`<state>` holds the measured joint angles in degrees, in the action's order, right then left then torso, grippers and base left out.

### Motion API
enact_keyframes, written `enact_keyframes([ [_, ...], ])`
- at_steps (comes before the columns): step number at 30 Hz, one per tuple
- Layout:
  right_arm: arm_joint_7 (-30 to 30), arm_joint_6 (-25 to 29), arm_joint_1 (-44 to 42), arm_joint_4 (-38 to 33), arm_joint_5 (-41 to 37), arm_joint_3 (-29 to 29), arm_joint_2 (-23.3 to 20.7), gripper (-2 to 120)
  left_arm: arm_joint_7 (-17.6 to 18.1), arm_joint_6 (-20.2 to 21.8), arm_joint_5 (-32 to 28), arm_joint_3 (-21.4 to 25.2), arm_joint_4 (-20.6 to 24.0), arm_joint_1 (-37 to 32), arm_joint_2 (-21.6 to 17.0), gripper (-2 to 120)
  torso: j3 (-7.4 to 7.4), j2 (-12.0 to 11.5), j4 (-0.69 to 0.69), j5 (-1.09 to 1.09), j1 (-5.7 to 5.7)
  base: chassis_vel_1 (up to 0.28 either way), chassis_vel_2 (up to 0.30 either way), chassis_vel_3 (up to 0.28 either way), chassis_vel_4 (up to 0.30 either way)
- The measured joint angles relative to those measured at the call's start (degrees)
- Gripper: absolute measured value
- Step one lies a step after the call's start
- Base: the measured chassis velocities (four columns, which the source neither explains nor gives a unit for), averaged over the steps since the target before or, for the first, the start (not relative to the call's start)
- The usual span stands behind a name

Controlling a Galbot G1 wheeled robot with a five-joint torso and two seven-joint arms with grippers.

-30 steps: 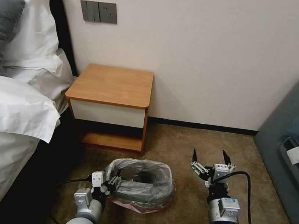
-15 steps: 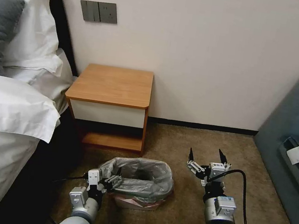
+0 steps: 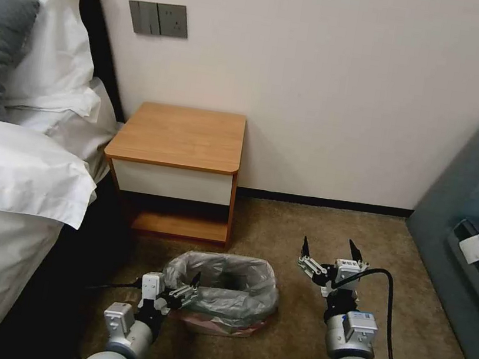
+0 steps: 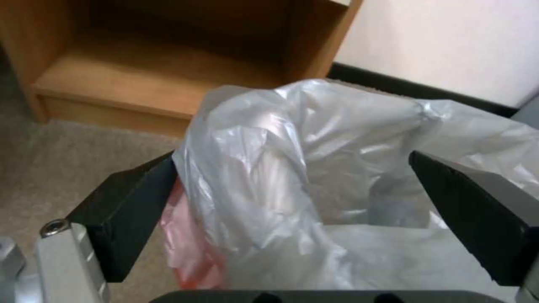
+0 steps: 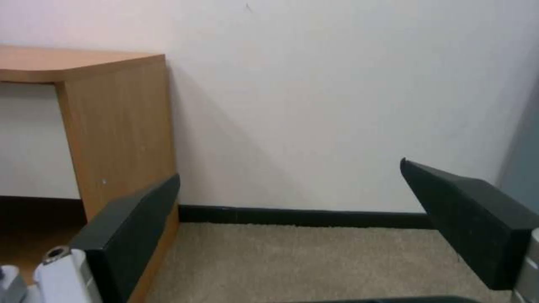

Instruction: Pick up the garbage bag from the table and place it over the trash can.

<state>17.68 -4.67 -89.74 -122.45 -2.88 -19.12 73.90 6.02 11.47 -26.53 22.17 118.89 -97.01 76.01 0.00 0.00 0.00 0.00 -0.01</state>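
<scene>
Left gripper (image 3: 187, 291): nearest; set at the near-left rim of the bag (image 3: 224, 287), jaws spread wide with a grey fold between them, apparently to seat or release the rim; no firm pinch is seen.

Right gripper (image 3: 328, 257): held over the carpet to the right, jaws apart, empty, kept clear of the work.

Bag: thin, crinkled, shiny grey plastic with a pink layer low on its near side; it is draped over the can on the floor.

Table (image 3: 181, 136): farthest, against the wall.
</scene>
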Motion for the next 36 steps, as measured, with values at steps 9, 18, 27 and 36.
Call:
enact_keyframes([
  [9,0.0,-0.1,0.4,0.2,-0.1,0.7,-0.1,100,0.5,-1.4,-0.3,2.4,0.2,-0.4,0.1,100,0.00,0.0,0.00,-0.01,0.00,0.000,0.000,0.000,0.000],
  [18,0.0,-0.2,0.6,0.2,-0.5,0.8,-0.4,100,0.8,-3.0,-0.3,4.2,0.1,-0.3,0.2,100,0.00,0.0,0.00,0.00,0.01,0.000,0.000,0.000,0.000],
  [27,-0.6,-0.5,-0.8,-1.9,-0.9,0.2,-0.2,100,-0.6,-6.7,3.9,11.9,5.8,-2.2,-0.4,100,0.00,0.0,0.00,-0.01,0.00,0.000,0.000,0.000,0.000],
  [36,-5.5,3.6,-9.3,-5.9,1.9,-4.0,2.9,100,-3.0,-9.7,10.7,15.4,16.3,-7.4,-0.7,100,0.00,0.0,-0.01,0.00,0.00,0.000,0.000,0.000,0.000],
])
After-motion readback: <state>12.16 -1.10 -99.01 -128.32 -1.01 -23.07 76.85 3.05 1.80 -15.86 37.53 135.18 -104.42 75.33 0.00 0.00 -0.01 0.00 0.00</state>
